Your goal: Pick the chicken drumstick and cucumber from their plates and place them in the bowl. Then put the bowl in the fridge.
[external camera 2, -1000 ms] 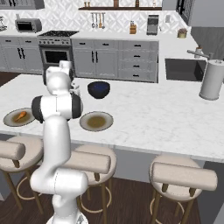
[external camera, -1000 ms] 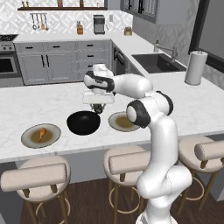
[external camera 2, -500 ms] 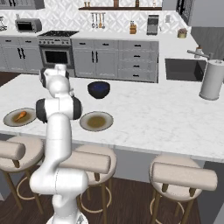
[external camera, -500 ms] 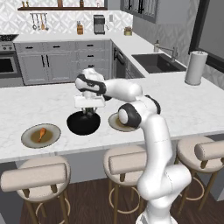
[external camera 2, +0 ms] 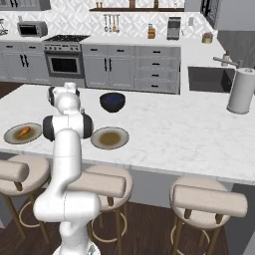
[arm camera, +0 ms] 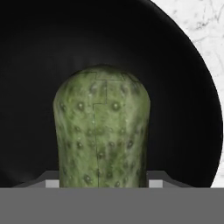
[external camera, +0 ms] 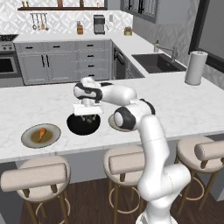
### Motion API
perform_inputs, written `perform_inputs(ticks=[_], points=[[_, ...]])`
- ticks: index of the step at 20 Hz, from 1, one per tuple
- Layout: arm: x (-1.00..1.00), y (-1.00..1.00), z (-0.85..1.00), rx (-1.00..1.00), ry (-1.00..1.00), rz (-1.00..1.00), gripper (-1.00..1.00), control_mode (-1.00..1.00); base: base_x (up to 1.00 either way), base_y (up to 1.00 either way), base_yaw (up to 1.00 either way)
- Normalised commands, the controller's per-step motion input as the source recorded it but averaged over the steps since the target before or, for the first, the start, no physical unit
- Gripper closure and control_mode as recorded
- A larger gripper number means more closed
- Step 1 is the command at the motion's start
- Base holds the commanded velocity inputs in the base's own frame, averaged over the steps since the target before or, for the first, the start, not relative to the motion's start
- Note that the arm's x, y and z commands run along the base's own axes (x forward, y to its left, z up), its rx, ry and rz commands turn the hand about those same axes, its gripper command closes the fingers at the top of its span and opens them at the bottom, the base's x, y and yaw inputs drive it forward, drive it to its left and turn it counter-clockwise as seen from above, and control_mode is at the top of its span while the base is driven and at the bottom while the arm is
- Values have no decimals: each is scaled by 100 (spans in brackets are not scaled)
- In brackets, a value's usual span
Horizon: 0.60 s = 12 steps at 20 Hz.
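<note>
Cucumber, knobbly green, against glossy black bowl

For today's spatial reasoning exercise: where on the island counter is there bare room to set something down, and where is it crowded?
Free: the wide marble stretch between the empty plate and the paper towel roll. Crowded: the near edge, where the drumstick plate, the black bowl under the gripper holding the cucumber, and the empty plate sit close together.

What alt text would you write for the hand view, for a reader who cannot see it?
A bumpy green cucumber stands upright close to the camera, held in the pincer above the inside of the glossy black bowl. A corner of white marble counter shows at the upper right.
</note>
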Motion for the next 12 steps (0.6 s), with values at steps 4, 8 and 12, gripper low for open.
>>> perform_inputs(ticks=[4, 8, 12], points=[[0, 0, -27, 0, 0, 0, 100, -100, 0, 0, 0], [0, 6, -19, 0, 2, 0, 100, -100, 0, 0, 0], [0, 9, -18, 0, 0, 0, 100, -100, 0, 0, 0]])
